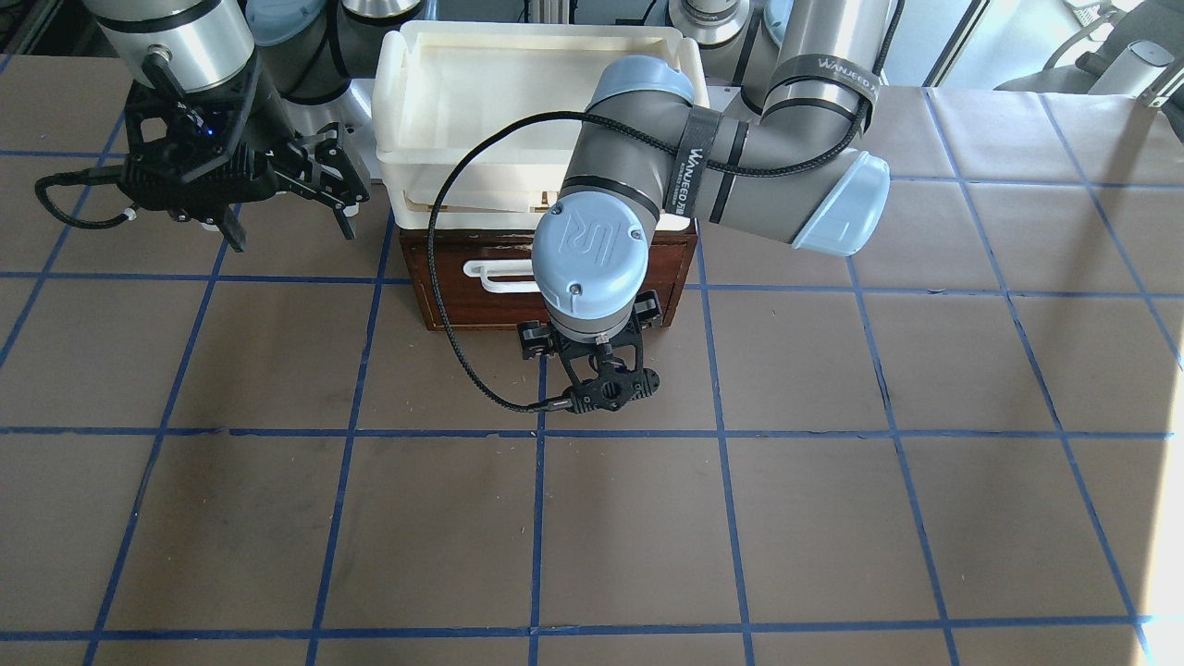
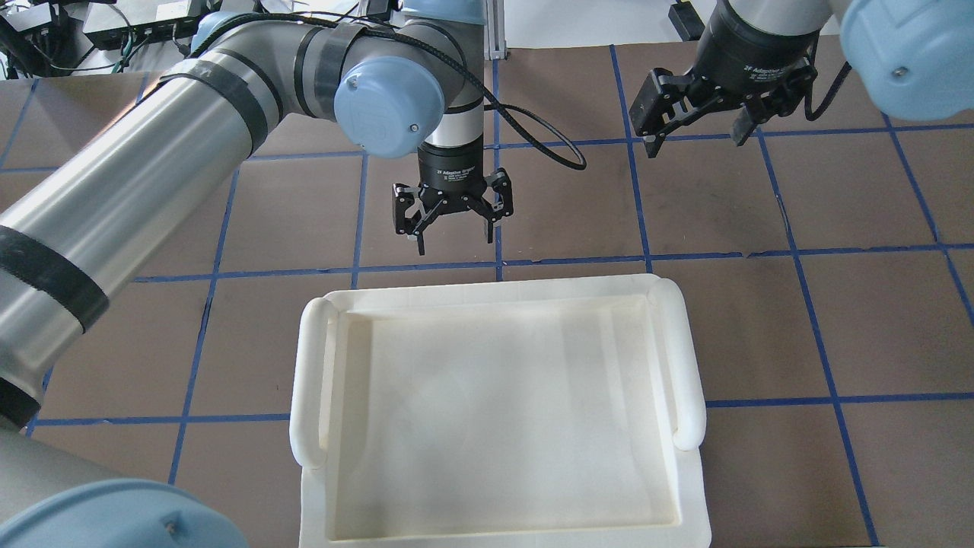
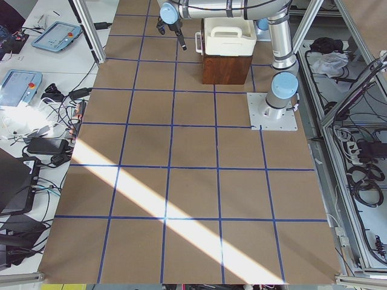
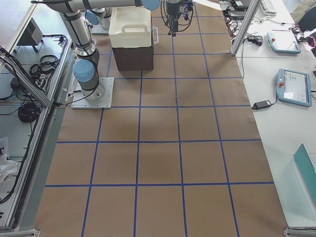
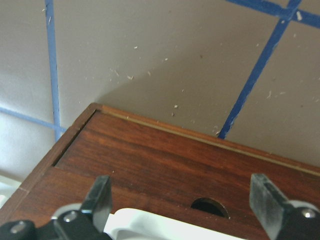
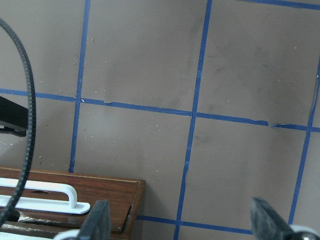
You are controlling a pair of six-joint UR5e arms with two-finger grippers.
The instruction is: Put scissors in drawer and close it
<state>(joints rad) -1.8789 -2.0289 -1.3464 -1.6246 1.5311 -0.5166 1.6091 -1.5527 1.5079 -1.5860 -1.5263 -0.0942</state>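
The drawer [image 1: 458,301] has a dark reddish-brown front with a white bar handle [image 1: 495,276] and sits shut in its wooden box under the tray. The scissors are not in view. My left gripper [image 2: 455,242] is open and empty, hanging just in front of the drawer front. In the left wrist view its fingers [image 5: 98,196] straddle the handle [image 5: 165,225] without touching it. My right gripper [image 2: 695,144] is open and empty, off to the side of the box, above the table. The drawer front also shows in the right wrist view [image 6: 100,200].
A cream-white plastic tray [image 2: 304,380] sits on top of the wooden box [image 3: 227,69]. The table is brown with a blue tape grid [image 1: 536,435]. A black cable [image 1: 444,305] loops from the left wrist in front of the drawer.
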